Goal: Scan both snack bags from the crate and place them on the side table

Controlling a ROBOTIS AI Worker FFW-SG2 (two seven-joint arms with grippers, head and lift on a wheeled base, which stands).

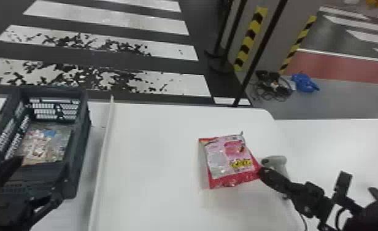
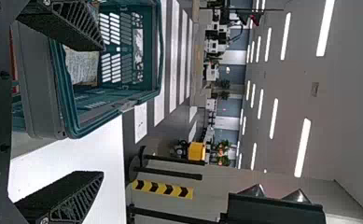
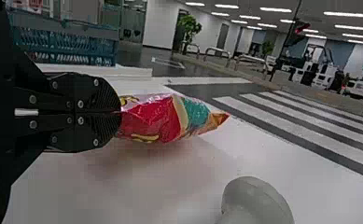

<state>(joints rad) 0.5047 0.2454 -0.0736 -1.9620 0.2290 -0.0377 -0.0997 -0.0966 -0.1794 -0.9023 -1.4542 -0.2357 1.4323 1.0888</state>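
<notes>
In the head view my right gripper [image 1: 261,172] holds the near right corner of a red and pink snack bag [image 1: 230,158] over the white table. The right wrist view has the gripper [image 3: 119,112] closed on the edge of the bag [image 3: 163,117]. A second snack bag [image 1: 45,142] lies in the dark crate [image 1: 80,147] at the left. My left gripper [image 1: 21,181] is at the crate's near end. The left wrist view shows this gripper [image 2: 102,112] with its fingers wide apart, one before the crate [image 2: 67,112], nothing between them. A grey scanner [image 1: 275,162] stands just beyond the right gripper.
A raised white ledge [image 1: 104,147] runs along the table between crate and bag. Another white table surface [image 1: 345,138] extends at the right. Barrier posts [image 1: 259,52] stand on the floor behind, near cables and a blue object [image 1: 305,83].
</notes>
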